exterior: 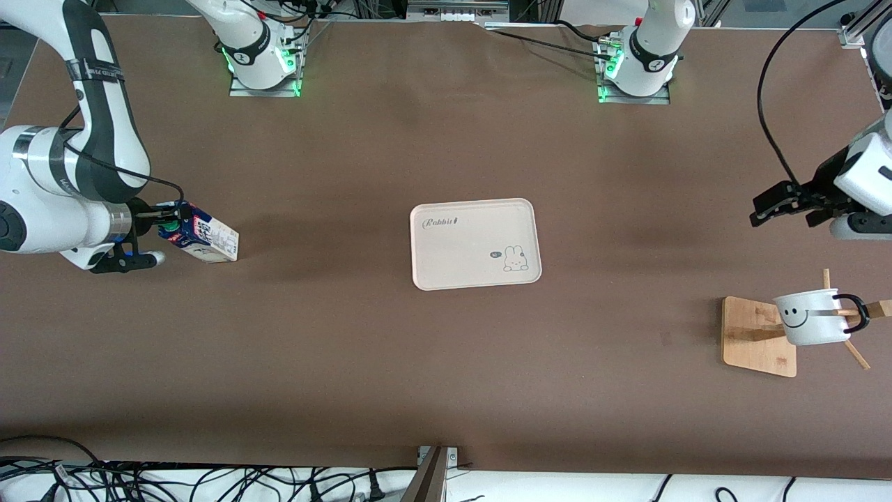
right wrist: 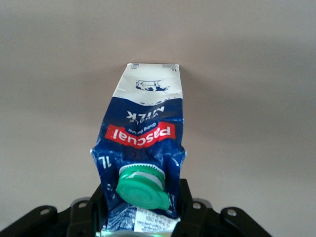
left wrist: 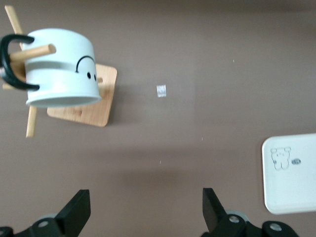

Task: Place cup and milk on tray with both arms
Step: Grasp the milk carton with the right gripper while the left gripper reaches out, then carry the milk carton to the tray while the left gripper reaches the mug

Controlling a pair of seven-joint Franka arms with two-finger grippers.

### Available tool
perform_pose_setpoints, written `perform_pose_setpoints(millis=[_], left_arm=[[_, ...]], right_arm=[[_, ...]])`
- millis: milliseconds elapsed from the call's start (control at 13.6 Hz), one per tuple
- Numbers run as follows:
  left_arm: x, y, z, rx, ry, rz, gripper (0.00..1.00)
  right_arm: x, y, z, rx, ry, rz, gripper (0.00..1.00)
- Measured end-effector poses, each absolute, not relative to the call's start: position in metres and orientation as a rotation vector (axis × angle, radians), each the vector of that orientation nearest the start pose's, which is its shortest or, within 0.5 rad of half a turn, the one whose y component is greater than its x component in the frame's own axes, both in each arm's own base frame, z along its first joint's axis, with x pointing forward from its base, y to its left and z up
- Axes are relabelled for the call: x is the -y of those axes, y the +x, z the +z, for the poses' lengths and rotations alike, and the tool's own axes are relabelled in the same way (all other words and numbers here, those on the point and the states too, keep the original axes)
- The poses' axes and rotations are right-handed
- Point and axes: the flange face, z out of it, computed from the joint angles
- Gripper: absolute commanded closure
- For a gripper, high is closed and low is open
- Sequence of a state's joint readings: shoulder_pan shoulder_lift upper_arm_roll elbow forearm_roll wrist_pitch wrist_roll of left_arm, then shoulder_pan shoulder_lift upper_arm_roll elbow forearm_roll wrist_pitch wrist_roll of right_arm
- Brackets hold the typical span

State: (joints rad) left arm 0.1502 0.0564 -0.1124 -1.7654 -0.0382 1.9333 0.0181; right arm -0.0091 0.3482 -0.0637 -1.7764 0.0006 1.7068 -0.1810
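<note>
The milk (exterior: 205, 237) is a blue and white carton with a green cap (right wrist: 140, 187), tilted at the right arm's end of the table. My right gripper (exterior: 164, 223) is shut on its gabled top, with fingers on both sides of the carton (right wrist: 145, 128). The cup (exterior: 812, 317), white with a smiley face, hangs on a peg of a wooden stand at the left arm's end. My left gripper (exterior: 780, 209) is open and empty, up in the air beside the stand. In the left wrist view its fingertips (left wrist: 76, 205) stand wide apart, away from the cup (left wrist: 61, 66). The pink-cream tray (exterior: 474, 244) lies mid-table with nothing on it.
The wooden stand's base (exterior: 756, 338) and slanted pegs hold the cup; the base also shows in the left wrist view (left wrist: 94, 106). A small white scrap (left wrist: 161, 91) lies on the brown table near the stand. Cables run along the table's front edge.
</note>
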Motion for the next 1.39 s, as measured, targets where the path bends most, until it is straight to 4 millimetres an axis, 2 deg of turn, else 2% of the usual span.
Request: perform_pose_setpoints(millis=[220,440,660,806,880,953,1173,1246,1393], left_arm=[[-0.022,0.595,0.493,0.043,-3.142,-0.333,0.00],[-0.022,0.594,0.464,0.002,-3.080,-0.483,0.00],[-0.021,0.585,0.431,-0.008,-3.057,-0.592,0.00],[-0.022,0.579,0.416,-0.007,-3.049,-0.634,0.00],[-0.023,0.577,0.413,-0.005,-3.048,-0.639,0.00],[-0.023,0.577,0.411,-0.007,-3.045,-0.646,0.00],[-0.028,0.580,0.407,-0.046,-3.009,-0.678,0.00],[-0.031,0.581,0.403,-0.046,-3.003,-0.681,0.00],[-0.036,0.584,0.396,-0.070,-2.983,-0.693,0.00]], right_arm=[[0.029,0.601,0.357,0.199,-3.054,0.569,0.46],[0.013,0.611,0.400,0.240,-3.071,0.474,0.46],[-0.001,0.615,0.440,0.272,-3.075,0.426,0.46],[-0.026,0.617,0.467,0.293,-3.080,0.380,0.46],[-0.048,0.616,0.480,0.285,-3.089,0.353,0.46],[-0.079,0.614,0.491,0.263,-3.103,0.324,0.46],[-0.202,0.590,0.505,0.170,-3.149,0.259,0.46],[-0.234,0.581,0.508,0.157,-3.155,0.232,0.46],[-0.274,0.568,0.519,0.183,-3.125,0.200,0.46]])
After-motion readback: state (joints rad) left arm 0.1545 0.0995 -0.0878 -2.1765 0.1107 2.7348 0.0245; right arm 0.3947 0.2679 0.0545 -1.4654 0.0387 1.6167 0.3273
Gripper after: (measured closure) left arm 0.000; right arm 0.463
